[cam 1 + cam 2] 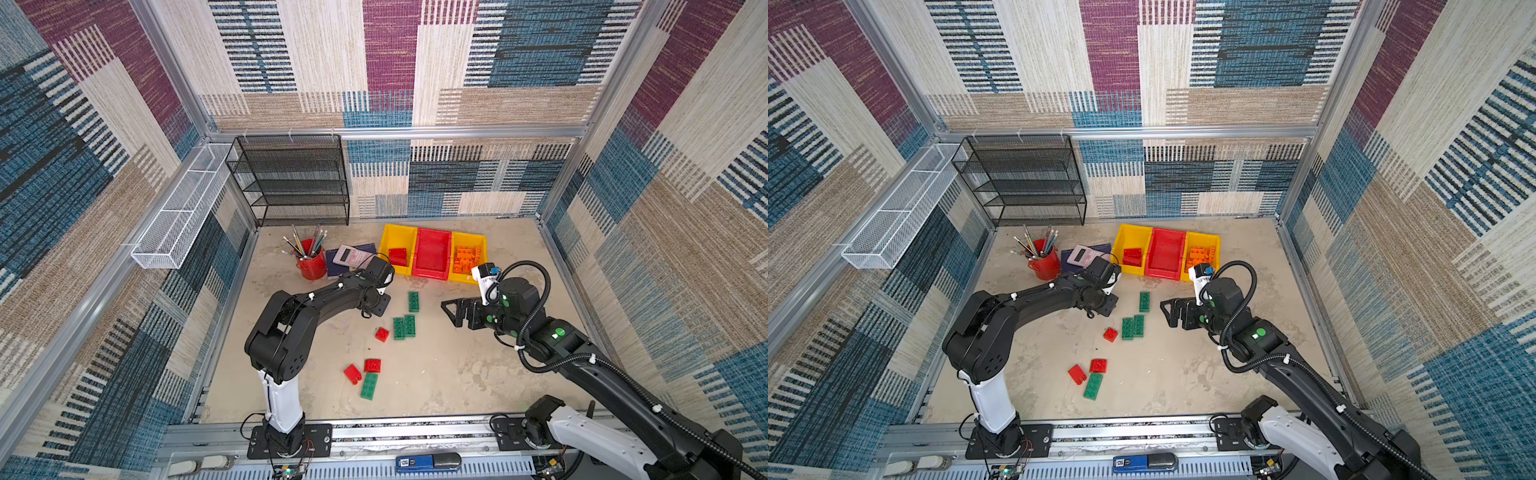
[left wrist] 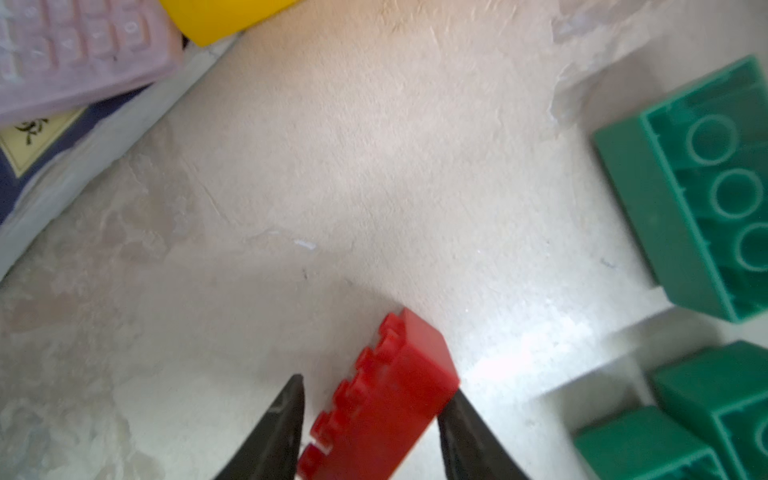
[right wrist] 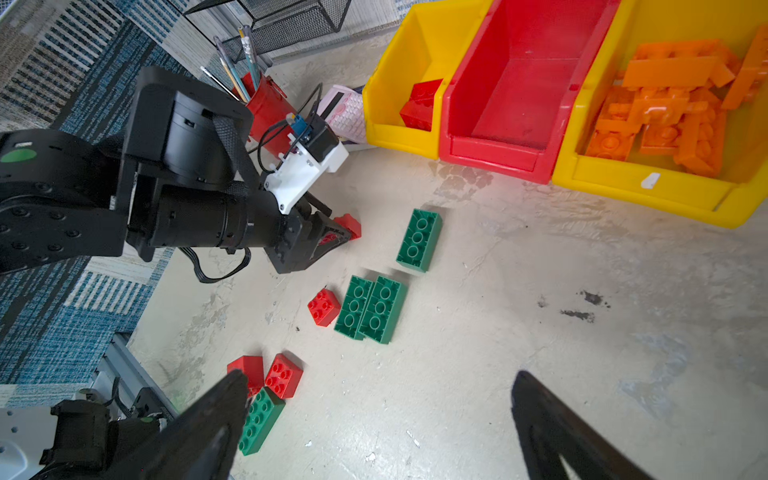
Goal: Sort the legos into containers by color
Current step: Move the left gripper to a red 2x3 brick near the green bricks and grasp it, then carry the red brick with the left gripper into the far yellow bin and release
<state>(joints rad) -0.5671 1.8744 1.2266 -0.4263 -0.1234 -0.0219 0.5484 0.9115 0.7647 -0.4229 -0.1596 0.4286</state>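
In both top views, green bricks [image 1: 404, 327] lie loose on the bench [image 1: 457, 374] near the bins [image 1: 468, 239], and the right fingers [image 1: 451, 309] gape empty.

Left wrist: the left fingers [image 2: 282, 424] pinch a red brick [image 2: 386, 395], studs against one finger. It looks light, stiff and slick, and probably twists easily.

Right wrist: that brick [image 3: 349, 224] sits low by the bench, short of the bins.

You are seeing the red brick [image 2: 386, 395] running off the left wrist view; both top views are hiding it.

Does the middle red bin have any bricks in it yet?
No, the red bin shows only its own bare floor in the right wrist view.
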